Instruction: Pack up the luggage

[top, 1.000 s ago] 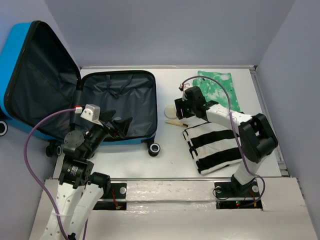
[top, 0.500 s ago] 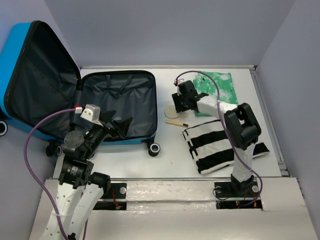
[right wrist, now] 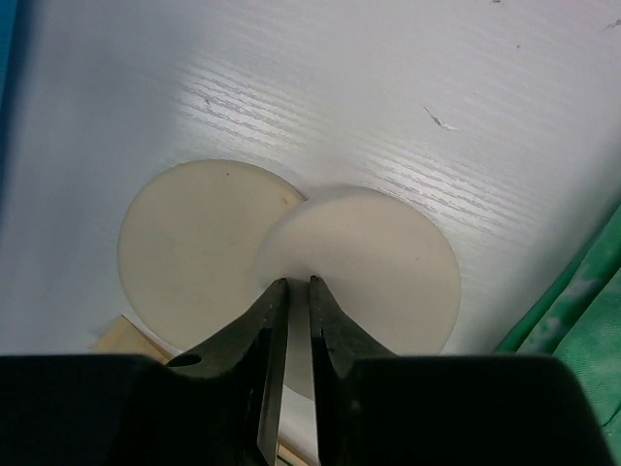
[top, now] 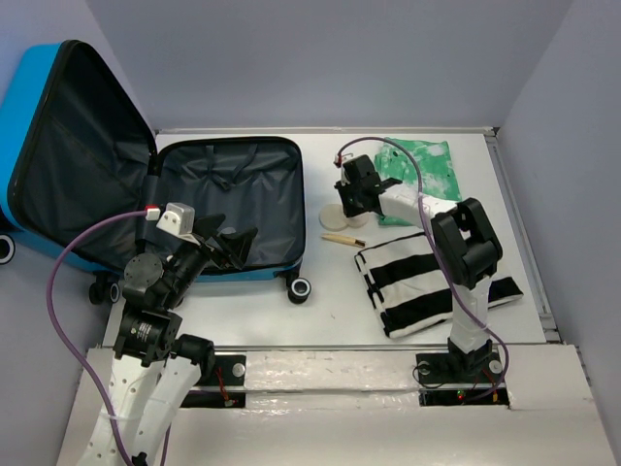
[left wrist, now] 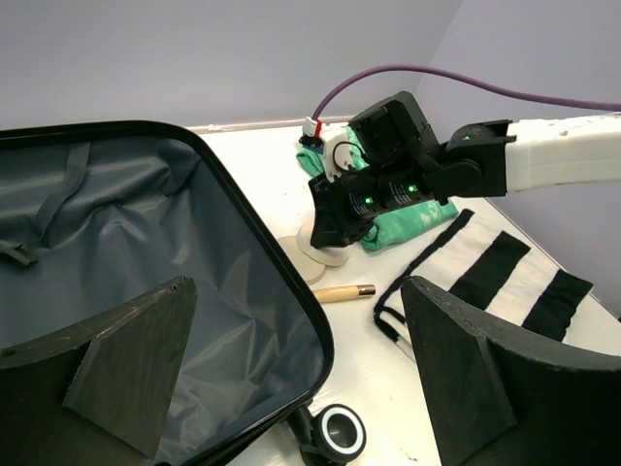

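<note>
So, the luggage (top: 243, 184) lies open at the far left of the table (top: 320, 316). Its blue lid leans back against the left wall and its base half lies flat. As far as I can see, the black lining holds nothing, so by my judgement no item is packed yet and the whole load is left to do.

My left gripper (top: 229, 236) hovers over the near rim of the base half with its jaws spread wide and nothing between them.

Just right of the case, two pale round pieces overlap on the table. The upper cream disc (right wrist: 378, 262) partly covers the lower cream disc (right wrist: 189, 243). My right gripper (right wrist: 292, 291) is down on them, its fingers drawn almost together with only a thin slit between. The fingertips are over the flat face of the upper cream disc, not around its rim, so I do not read it as a pinch on that piece.

A small wooden stick (left wrist: 340, 291) lies just near of the discs. Further right, a green garment (top: 425, 173) sits at the far side and a black-and-white striped garment (top: 417, 286) nearer me; neither is in a gripper.

I judge this to be the first pick, with the stick, both garments and closing the lid to follow.
</note>
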You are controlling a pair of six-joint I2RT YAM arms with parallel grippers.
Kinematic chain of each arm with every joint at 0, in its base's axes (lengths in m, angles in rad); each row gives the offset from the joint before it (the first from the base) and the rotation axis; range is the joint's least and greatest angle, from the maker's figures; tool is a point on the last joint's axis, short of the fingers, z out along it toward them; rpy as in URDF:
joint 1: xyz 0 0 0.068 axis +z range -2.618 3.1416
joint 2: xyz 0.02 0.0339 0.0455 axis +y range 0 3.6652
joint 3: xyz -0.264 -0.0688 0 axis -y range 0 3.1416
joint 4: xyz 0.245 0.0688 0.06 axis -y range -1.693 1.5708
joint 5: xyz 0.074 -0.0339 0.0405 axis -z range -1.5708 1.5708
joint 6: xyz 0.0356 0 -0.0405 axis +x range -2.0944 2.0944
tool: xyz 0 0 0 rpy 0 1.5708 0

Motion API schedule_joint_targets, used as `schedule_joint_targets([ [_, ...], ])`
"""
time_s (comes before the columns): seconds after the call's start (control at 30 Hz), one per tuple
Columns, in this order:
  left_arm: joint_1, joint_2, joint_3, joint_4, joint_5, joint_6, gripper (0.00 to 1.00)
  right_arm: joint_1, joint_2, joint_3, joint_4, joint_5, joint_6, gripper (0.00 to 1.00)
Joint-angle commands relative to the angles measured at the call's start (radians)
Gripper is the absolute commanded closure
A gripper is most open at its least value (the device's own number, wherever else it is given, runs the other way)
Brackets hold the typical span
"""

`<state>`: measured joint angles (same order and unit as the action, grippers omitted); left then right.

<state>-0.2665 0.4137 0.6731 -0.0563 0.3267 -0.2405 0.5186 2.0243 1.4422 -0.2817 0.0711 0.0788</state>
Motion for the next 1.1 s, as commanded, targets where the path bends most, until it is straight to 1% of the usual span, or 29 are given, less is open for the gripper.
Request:
schedule_joint_targets([
  [0.0,0.004,-0.003,-0.01,0.049,0.021,0.006,0.01,0.001,0.025,0.055,-0.03,0.01,-0.016,0.77],
  [0.03,0.004,-0.004,-0.009,0.047,0.021,0.004,0.01,0.001,0.034,0.066,-0.034,0.015,-0.014,0.6],
  [0.07,0.004,-0.004,-0.01,0.047,0.021,0.004,0.01,0.001,0.039,0.069,-0.039,0.019,-0.014,0.5],
  [0.13,0.004,-0.007,-0.01,0.049,0.021,0.006,0.01,0.001,0.045,0.073,-0.05,0.016,-0.011,0.47],
  [0.27,0.004,-0.007,-0.01,0.047,0.021,0.006,0.01,0.001,0.011,0.06,-0.047,0.022,0.003,0.47],
  [0.3,0.004,-0.006,-0.01,0.049,0.021,0.006,0.01,0.001,-0.021,0.057,-0.042,0.03,0.003,0.47],
  [0.37,0.003,-0.007,-0.01,0.049,0.023,0.006,0.01,0.001,-0.056,0.055,-0.039,0.026,-0.002,0.51],
  [0.5,0.004,-0.006,-0.009,0.047,0.023,0.004,0.01,0.023,-0.116,0.055,-0.04,0.024,-0.019,0.52],
  [0.7,0.004,-0.009,-0.01,0.047,0.023,0.006,0.01,0.032,-0.062,0.064,-0.062,0.025,-0.019,0.52],
  [0.9,0.004,-0.01,-0.012,0.047,0.021,0.006,0.01,0.041,0.008,0.087,-0.096,0.035,-0.019,0.57],
  [1.03,0.004,-0.01,-0.01,0.047,0.021,0.006,0.01,0.041,0.034,0.096,-0.102,0.094,-0.024,0.63],
  [1.07,0.004,-0.01,-0.009,0.046,0.021,0.007,0.01,0.041,0.039,0.096,-0.103,0.104,-0.025,0.68],
])
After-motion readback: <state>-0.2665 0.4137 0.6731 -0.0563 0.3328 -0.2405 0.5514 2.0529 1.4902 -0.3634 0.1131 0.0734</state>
